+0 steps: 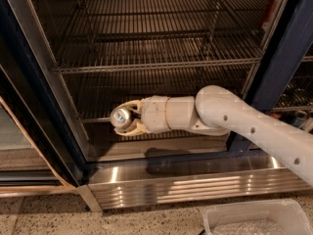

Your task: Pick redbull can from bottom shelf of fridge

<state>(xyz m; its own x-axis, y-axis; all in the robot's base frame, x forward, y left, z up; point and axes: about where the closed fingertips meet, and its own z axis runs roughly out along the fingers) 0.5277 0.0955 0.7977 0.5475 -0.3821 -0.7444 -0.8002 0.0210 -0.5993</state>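
Note:
My gripper (123,118) is shut on the redbull can (120,116), whose shiny silver top faces the camera. The cream fingers (129,105) wrap the can above and below, and the can's body is hidden behind them. Can and gripper hang in the air at the left of the fridge (274,77) opening, in front of the bottom shelf (98,119) and well above the fridge floor. The white arm reaches in from the lower right.
Chrome wire racks (161,65) span the fridge higher up. A shiny ribbed stainless panel (195,185) runs along the base. A glass door (29,111) stands open at the left. A clear plastic bin (254,219) sits on the speckled floor at bottom right.

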